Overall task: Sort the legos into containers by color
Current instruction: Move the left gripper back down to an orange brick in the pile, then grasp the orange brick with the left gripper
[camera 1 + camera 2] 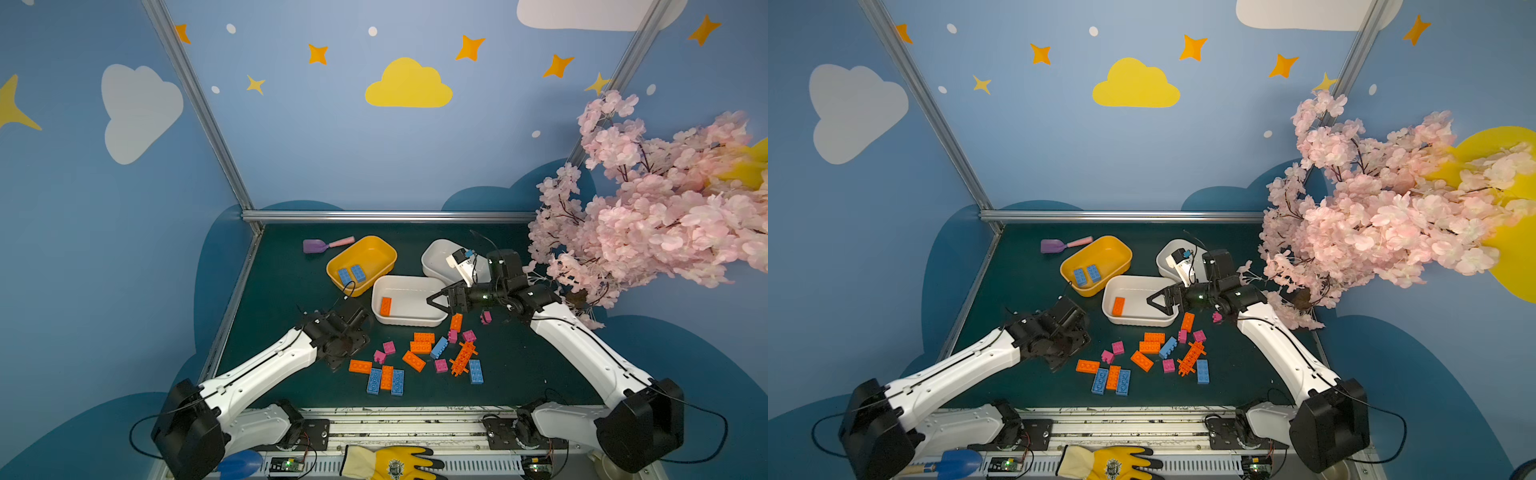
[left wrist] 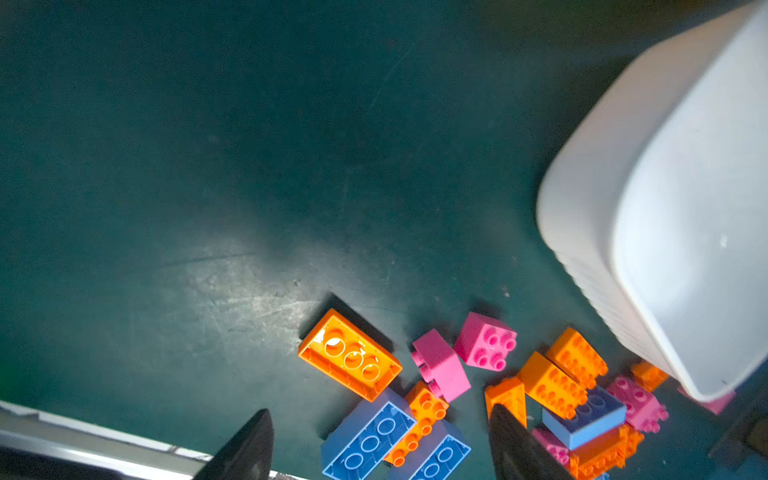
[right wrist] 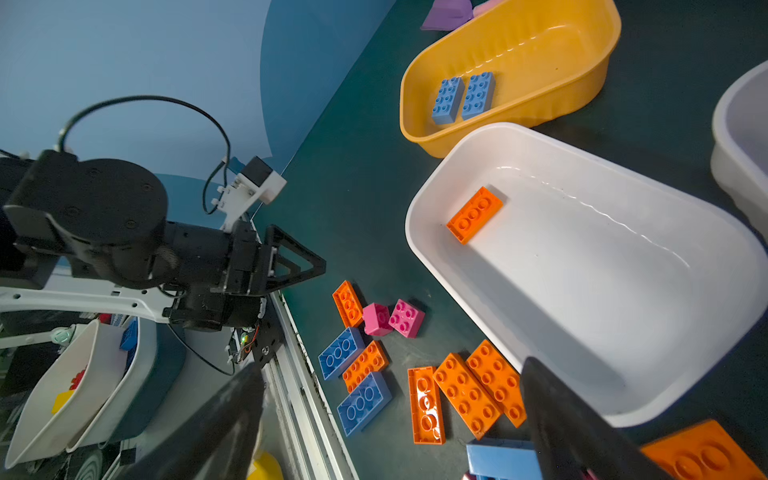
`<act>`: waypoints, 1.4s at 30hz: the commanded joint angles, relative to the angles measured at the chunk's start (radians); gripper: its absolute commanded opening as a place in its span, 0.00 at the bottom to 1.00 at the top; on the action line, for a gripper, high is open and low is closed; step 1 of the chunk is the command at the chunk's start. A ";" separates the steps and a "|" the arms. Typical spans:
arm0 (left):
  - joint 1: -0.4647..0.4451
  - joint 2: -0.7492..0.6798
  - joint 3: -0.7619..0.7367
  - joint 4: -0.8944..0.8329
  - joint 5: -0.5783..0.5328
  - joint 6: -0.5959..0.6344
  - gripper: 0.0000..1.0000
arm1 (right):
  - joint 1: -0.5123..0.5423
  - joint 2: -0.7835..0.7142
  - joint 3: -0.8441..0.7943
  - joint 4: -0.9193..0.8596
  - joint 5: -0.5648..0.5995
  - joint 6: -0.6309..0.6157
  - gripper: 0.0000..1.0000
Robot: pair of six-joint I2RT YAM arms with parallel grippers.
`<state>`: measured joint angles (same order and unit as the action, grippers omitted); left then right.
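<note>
Well, both hands are empty just now: the left hand (image 2: 380, 446) hangs spread above the near-left edge of the pile, and the right hand (image 1: 438, 300) hovers spread over the rim of the nearer white plastic tub (image 1: 411, 321), which holds one orange studded brick (image 1: 385, 306); the yellow-orange plastic tub (image 1: 376, 251) holds two blue studded bricks (image 1: 351, 274); the farther white plastic tub (image 1: 434, 253) is partly hidden behind the right wrist, so I cannot tell what lies in it; the rest of the plastic legos (image 1: 420, 347) lie loose on the dark green surface (image 1: 282, 291) just in front of the nearer tub, with one pink squarish brick (image 1: 485, 318) apart beside the right arm. I judge these pieces light, rigid and glossy, so they should neither crush nor bend but may squirt out of a skewed pinch; I would close across the short width, on the flat side walls, not on the studs; the upside-down orange brick (image 2: 349, 355) lies alone and looks easiest to take; the blue-orange-blue row (image 1: 386, 378) lies touching side by side, so I would take an outer brick first; the long spiky orange piece (image 1: 464, 358) looks awkward, best gripped across its middle.
</note>
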<state>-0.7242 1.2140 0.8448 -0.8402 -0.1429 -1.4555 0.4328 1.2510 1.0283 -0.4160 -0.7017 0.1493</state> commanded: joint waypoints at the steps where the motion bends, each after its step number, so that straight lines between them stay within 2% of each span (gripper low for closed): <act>1: -0.028 0.082 0.019 -0.028 0.000 -0.206 0.80 | 0.006 -0.009 -0.007 -0.022 -0.021 -0.018 0.94; 9: -0.097 0.188 0.008 -0.002 -0.023 -0.389 0.79 | 0.007 -0.017 -0.018 -0.042 -0.013 -0.036 0.94; 15: -0.097 0.277 0.001 0.073 -0.009 -0.412 0.77 | 0.007 -0.019 -0.028 -0.041 -0.015 -0.032 0.94; 19: -0.095 0.347 0.020 0.046 -0.004 -0.429 0.71 | 0.006 -0.026 -0.034 -0.041 -0.013 -0.034 0.94; 22: -0.098 0.379 0.009 0.105 0.010 -0.425 0.68 | 0.004 -0.029 -0.038 -0.044 -0.013 -0.036 0.94; 25: -0.096 0.408 0.023 0.100 0.017 -0.419 0.58 | 0.002 -0.033 -0.037 -0.050 -0.011 -0.037 0.94; 29: -0.102 0.404 0.019 0.085 0.021 -0.419 0.37 | -0.003 -0.041 -0.036 -0.058 -0.006 -0.041 0.94; 32: -0.103 0.370 0.039 0.058 -0.006 -0.386 0.25 | -0.008 -0.041 -0.036 -0.053 -0.006 -0.039 0.95; 38: -0.073 0.282 0.130 -0.039 -0.088 -0.195 0.20 | -0.027 -0.044 -0.036 -0.034 -0.009 -0.025 0.95; 42: -0.048 0.187 0.141 0.047 -0.123 0.013 0.18 | -0.061 -0.054 -0.038 -0.028 0.027 -0.007 0.94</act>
<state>-0.7883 1.4536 0.9691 -0.8040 -0.2157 -1.6306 0.3935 1.2278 1.0016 -0.4526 -0.6964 0.1276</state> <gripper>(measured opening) 0.307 0.946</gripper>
